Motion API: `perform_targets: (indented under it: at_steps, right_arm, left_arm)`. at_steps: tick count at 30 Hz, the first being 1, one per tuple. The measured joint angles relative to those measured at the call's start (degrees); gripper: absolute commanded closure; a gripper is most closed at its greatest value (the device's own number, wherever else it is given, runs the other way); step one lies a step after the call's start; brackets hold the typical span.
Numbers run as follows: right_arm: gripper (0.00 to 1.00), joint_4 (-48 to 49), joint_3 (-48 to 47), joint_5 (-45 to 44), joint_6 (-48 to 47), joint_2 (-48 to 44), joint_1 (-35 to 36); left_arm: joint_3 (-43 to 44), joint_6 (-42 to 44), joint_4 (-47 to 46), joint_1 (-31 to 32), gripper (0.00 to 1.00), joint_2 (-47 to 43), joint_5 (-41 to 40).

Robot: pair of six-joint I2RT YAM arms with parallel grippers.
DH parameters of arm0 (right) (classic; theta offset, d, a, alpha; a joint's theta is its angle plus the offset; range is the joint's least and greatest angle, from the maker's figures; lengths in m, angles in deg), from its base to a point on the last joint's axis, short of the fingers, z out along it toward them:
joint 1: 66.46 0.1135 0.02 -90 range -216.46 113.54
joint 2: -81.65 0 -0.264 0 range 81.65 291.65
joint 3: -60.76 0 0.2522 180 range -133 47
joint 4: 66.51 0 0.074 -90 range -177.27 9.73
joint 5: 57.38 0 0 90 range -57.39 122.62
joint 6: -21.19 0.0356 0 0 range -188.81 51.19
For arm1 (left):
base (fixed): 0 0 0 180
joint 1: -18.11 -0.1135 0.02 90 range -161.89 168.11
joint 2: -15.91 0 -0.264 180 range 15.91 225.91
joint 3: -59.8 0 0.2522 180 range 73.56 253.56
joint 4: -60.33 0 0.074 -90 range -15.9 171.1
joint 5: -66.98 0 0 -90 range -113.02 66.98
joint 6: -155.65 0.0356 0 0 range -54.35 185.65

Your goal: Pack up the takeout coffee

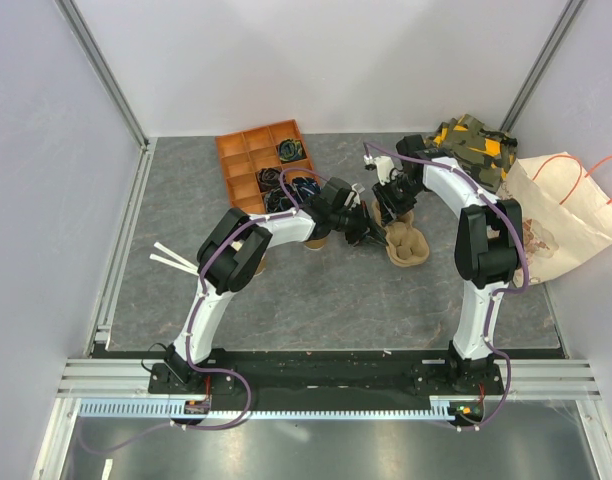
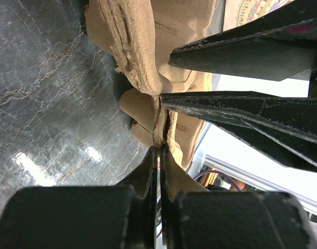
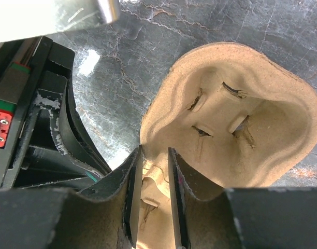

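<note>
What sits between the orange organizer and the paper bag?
In the top view, both grippers, left and right, on the pulp carrier between organizer and bag.

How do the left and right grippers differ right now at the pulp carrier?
The left gripper is shut tight on a thin edge of the pulp carrier, its fingers nearly touching; the right gripper is partly apart, straddling a thicker ridge of the carrier. In the top view the left reaches in from the carrier's left, the right from behind it. Both are on the same carrier.

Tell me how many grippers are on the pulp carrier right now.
2. The left gripper is pinched shut on the pulp carrier at its thin rim edge. The right gripper straddles a ridge beside one pocket; whether it grips is unclear.
</note>
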Motion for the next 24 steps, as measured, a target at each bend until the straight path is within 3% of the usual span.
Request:
perform_targets:
  at_steps: [9,12,13,24]
  right_arm:
    - [0.79,-0.66,-0.24,0.76,-0.37,0.37,-0.26]
    - [0.89,-0.9,-0.42,1.36,-0.48,0.72,-0.28]
    - [0.99,-0.92,-0.46,1.44,-0.66,0.72,-0.33]
    - [1.0,-2.23,-1.27,1.77,-1.81,0.72,-0.87]
  left_arm:
    - [0.0,0.0,-0.13,0.04,0.98,0.02,-0.02]
    - [0.0,0.02,-0.11,0.04,0.98,0.02,-0.09]
    - [0.0,0.04,-0.09,0.04,0.98,0.02,-0.09]
    - [0.0,0.04,-0.13,0.04,0.98,0.02,-0.09]
